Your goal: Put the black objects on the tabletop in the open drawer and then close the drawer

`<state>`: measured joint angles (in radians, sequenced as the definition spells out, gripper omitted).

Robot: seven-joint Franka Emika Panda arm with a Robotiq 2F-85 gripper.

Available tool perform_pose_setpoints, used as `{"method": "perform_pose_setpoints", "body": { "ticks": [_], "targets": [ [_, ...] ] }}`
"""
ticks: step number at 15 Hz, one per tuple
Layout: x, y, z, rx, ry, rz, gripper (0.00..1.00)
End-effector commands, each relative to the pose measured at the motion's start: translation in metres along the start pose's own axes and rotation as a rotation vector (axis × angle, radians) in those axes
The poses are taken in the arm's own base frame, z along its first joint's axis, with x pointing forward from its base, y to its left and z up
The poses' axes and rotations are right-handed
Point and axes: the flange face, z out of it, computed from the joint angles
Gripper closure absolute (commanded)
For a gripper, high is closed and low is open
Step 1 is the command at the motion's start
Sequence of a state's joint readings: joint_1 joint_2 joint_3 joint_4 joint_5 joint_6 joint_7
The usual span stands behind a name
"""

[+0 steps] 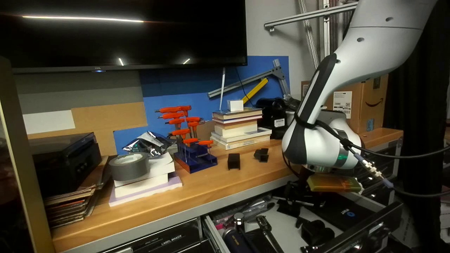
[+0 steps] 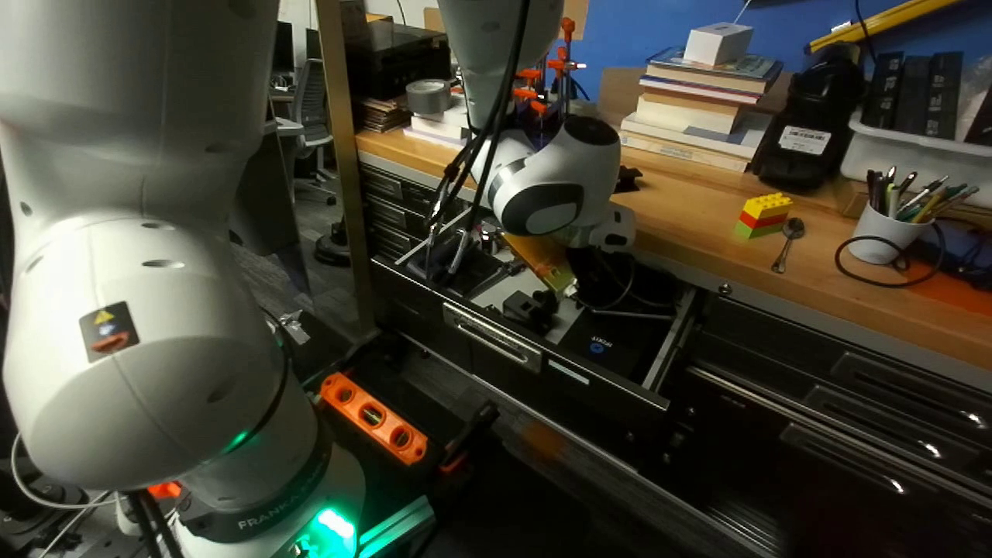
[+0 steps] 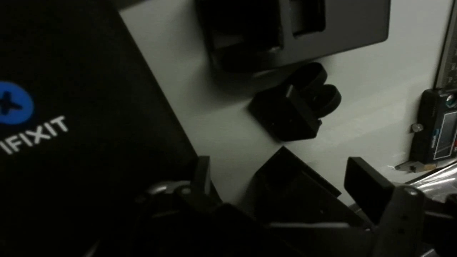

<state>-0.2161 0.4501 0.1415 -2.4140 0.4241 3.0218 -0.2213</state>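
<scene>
Looking down in the wrist view, we find one black block (image 3: 296, 192) between the fingers (image 3: 366, 185) of the tool (image 3: 277, 175). The fingers stand wide apart, and the pale floor of the open drawer (image 3: 228, 150) shows between the block and one of them, so the tool has no grip on it; whether the other finger touches it we cannot tell. Just ahead of the tool, on that floor, lies a small black piece with two rings (image 3: 285, 114), and past it a larger black part (image 3: 353, 25). Beside the tool we see a flat black box (image 3: 89, 125) lettered IFIXIT, and farther out on the opposite side a caliper (image 3: 442, 135). In both exterior views the tool hangs low over the drawer. Higher than the tool and well apart from it, a second black block (image 1: 233, 161) sits on the wooden table (image 1: 204, 188), with a third black block (image 1: 262, 155) nearer the tool. Farther from the tool are a pile of books (image 1: 242, 131) and red hex keys (image 1: 181, 132). Well away from the tool, the table also carries toy bricks (image 2: 763, 217) and a cup of pens (image 2: 883, 240).
</scene>
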Motion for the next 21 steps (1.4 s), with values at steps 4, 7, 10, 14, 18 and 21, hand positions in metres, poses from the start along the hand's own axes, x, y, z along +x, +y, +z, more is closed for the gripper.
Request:
{"method": "perform_pose_setpoints", "body": {
  "ticks": [4,7,10,14,18,21],
  "targets": [
    [0.011,-0.016,-0.063,-0.028,0.033,-0.049,0.00],
    [0.021,-0.028,-0.098,-0.052,0.015,-0.068,0.00],
    [0.032,-0.048,-0.132,-0.076,-0.026,-0.088,0.00],
    [0.052,-0.081,-0.166,-0.084,-0.045,-0.055,0.00],
    [0.077,-0.110,-0.178,-0.107,-0.024,0.036,0.00],
    [0.101,-0.126,-0.175,-0.106,0.021,0.150,0.00]
  ]
}}
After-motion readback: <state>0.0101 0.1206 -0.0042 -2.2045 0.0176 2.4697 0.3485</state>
